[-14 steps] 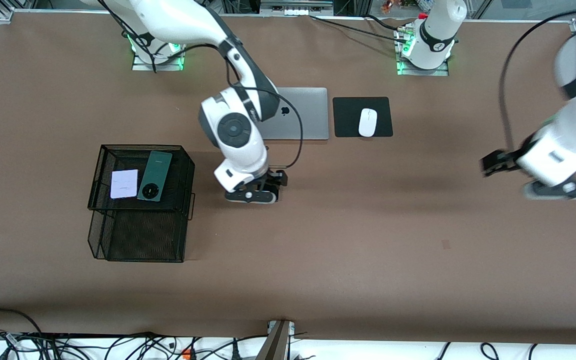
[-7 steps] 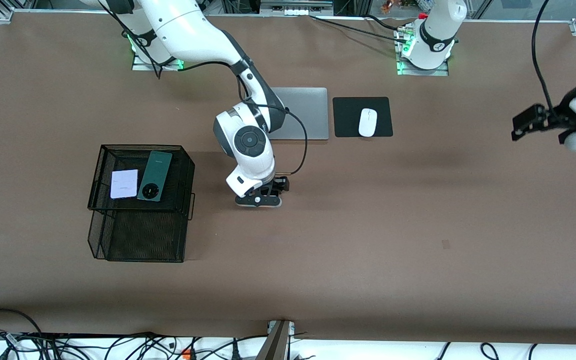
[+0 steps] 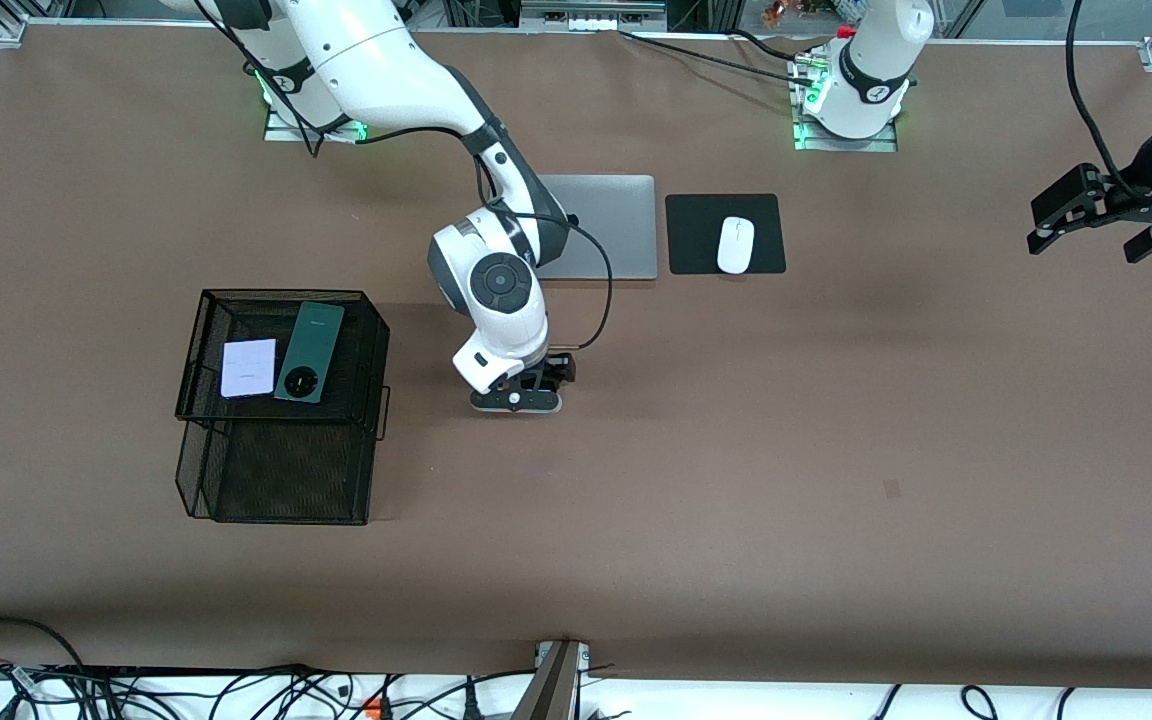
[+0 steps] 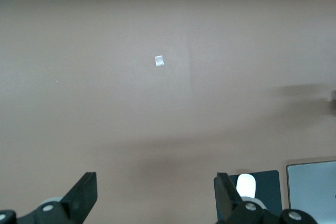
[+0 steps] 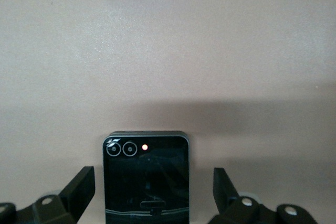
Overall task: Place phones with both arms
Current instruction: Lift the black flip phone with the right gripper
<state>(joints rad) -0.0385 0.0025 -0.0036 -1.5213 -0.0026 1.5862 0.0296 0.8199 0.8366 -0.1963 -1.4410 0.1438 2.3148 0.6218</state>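
A small black phone [image 5: 146, 174] lies flat on the brown table, in the right wrist view, between the fingers of my right gripper [image 5: 153, 176]. That gripper is open, with a gap on each side of the phone. In the front view the right gripper [image 3: 519, 400] sits low over mid-table and hides this phone. A pale lilac-white phone [image 3: 248, 367] and a long dark green phone [image 3: 309, 351] lie side by side on the top tier of a black wire basket [image 3: 236, 490]. My left gripper [image 3: 1151, 240] hangs high at the left arm's end of the table, open [image 4: 156, 180] and empty.
A shut silver laptop [image 3: 611, 225] lies near the robots' bases, partly under the right arm. Beside it a white mouse [image 3: 735, 244] rests on a black pad [image 3: 696, 235]. The left wrist view also shows the mouse [image 4: 245, 183] and the laptop [image 4: 312, 192].
The left arm has swung up and out toward its end of the table. The right gripper has shifted slightly toward the left arm's end and settled lower over the black phone.
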